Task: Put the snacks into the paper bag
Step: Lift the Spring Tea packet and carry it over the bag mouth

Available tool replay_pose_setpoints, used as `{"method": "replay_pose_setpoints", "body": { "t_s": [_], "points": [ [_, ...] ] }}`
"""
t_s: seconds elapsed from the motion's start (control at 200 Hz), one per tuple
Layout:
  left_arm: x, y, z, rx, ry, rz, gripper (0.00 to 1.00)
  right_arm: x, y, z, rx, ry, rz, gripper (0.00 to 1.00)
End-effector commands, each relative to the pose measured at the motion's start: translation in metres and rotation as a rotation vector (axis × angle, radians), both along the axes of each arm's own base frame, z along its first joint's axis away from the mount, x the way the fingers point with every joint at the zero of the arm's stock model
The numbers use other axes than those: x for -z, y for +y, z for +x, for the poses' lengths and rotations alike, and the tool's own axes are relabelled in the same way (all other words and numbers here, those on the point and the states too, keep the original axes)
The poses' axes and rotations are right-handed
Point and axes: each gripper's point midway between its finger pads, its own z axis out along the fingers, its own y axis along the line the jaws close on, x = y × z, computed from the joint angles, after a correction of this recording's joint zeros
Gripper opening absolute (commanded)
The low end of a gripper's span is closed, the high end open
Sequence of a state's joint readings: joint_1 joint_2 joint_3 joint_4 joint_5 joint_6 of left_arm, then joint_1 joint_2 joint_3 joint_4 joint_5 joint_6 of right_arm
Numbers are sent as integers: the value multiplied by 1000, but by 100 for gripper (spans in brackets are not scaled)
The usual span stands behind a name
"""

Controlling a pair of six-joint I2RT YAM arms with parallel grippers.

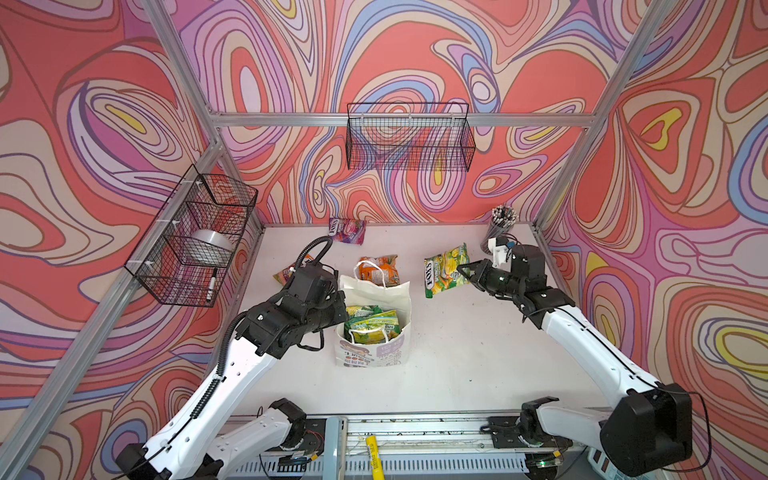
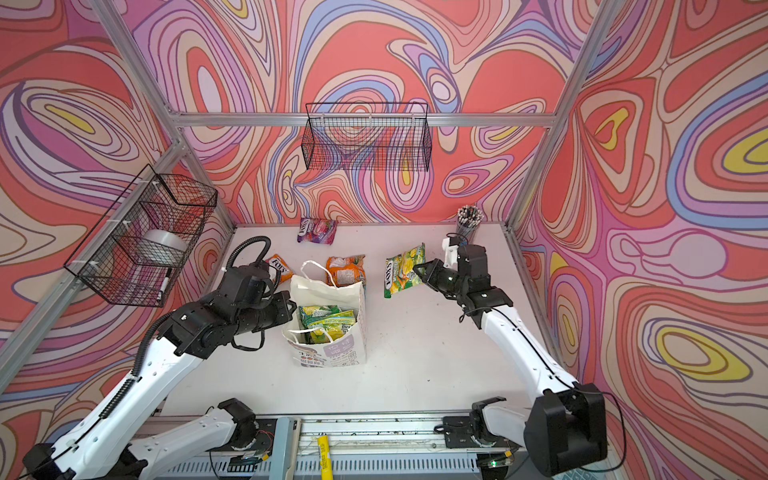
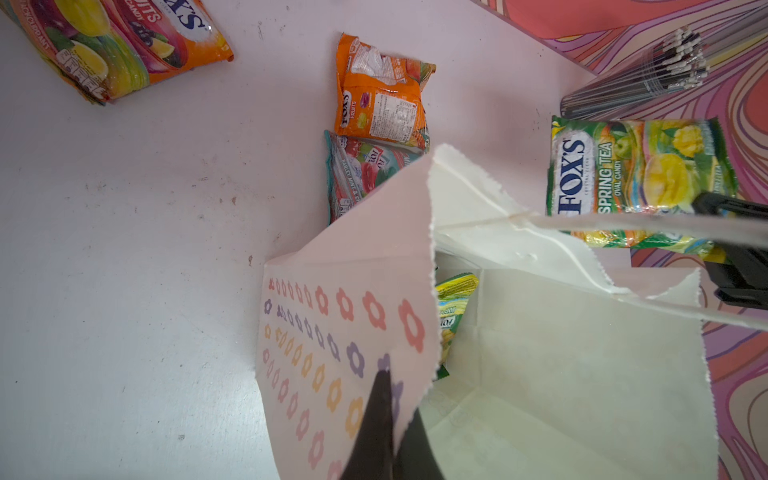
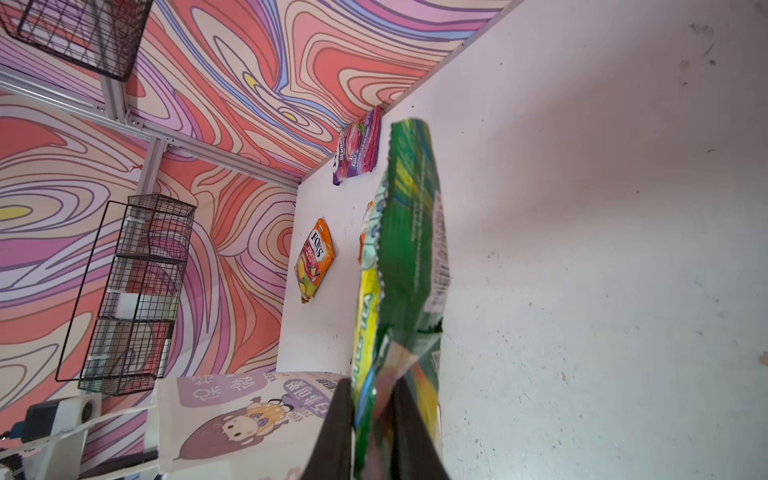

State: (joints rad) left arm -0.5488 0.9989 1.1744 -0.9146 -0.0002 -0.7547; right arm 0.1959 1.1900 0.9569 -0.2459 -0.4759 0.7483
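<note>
The white paper carrier bag with the cartoon print [image 1: 368,355] stands upright about mid-worktop [image 1: 457,365] with its mouth open. The left pincer [image 1: 338,309] is pinched shut on the flower-patterned side wall at the bag's 9 o'clock; the left wrist view shows one finger [image 3: 374,415] outside the paper and one inside. A few green-and-yellow glossy packets [image 1: 372,324] are already lying in it. The right pincer [image 1: 465,272] is clamped on one edge of a green-and-yellow FOX'S Spring Tea packet [image 1: 442,272], roughly 2 o'clock from the bag and apart from it — can't tell if its lower end touches the worktop. Out on the worktop there's an orange crinkled packet [image 1: 380,268] just behind the bag at 12 o'clock, with a teal packet [image 3: 361,174] tucked between it and the bag. An orange-red fruit candy packet [image 2: 278,266] sits at 10 o'clock, partly behind the left arm [image 2: 166,365]. A purple berry packet [image 1: 347,230] lies farther off around 11 o'clock — right up against the back wall [image 1: 415,199].
</note>
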Motion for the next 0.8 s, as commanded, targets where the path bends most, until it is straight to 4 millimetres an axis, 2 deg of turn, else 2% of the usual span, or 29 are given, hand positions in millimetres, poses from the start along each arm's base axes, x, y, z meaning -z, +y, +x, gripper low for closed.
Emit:
{"method": "replay_pose_setpoints", "body": {
  "t_s": [0.0,0.16,0.361,0.586,0.796],
  "points": [
    [-20,-9,8,38,-68,-37,0,-25,-9,-9,14,-44,-60,0],
    [-12,-14,5,64,-43,-52,0,-66,-10,-13,3,-128,-76,0],
    [-3,-23,1,86,11,-83,0,-104,-10,-21,-20,-223,-96,0],
    [5,-20,-4,47,40,-107,0,-139,4,-15,-91,-297,-58,0],
    [11,-25,3,36,75,-105,0,-190,20,-12,-162,-398,14,0]
  ]
}}
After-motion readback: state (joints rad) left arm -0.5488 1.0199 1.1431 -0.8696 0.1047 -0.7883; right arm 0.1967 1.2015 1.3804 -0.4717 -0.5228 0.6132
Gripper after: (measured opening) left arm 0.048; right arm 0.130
